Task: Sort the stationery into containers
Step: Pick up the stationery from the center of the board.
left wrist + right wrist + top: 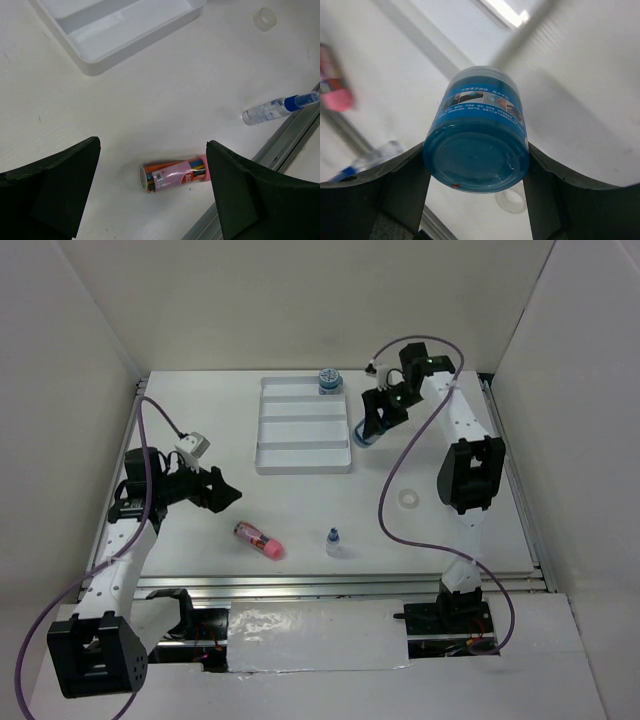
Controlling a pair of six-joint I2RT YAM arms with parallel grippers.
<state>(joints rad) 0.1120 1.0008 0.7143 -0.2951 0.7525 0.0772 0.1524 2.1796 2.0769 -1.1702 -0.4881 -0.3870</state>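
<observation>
- Top view: the right fingers [377, 418] gripped a blue pot [362, 436] just outside the right wall of the white tray [303, 468]. The tray's long compartments ran away from those fingers towards the left, so the carry looked like a short sideways move over that wall.
- A second blue pot [330, 381] sat at the tray's far right corner, beyond the fingers. The white ring [408, 498] lay on the worktop [300, 510], nearer the arm bases.
- The left fingers [228, 498] were spread wide and held nothing. The pink tube [259, 539] lay near them, well away from the right arm, so the left arm was judged the nearer one for it; the small bottle lay about midway between the left and right fingers.
- Left wrist view: the pink tube [174, 175] lay flat between the spread left fingers [50, 190], its long axis running across the gap from one finger to the other. The bottle [277, 106] lay beyond the right-hand finger.
- Right wrist view: the blue pot [476, 145] was tilted and clamped, both right fingers [400, 190] pressing its sides.
</observation>
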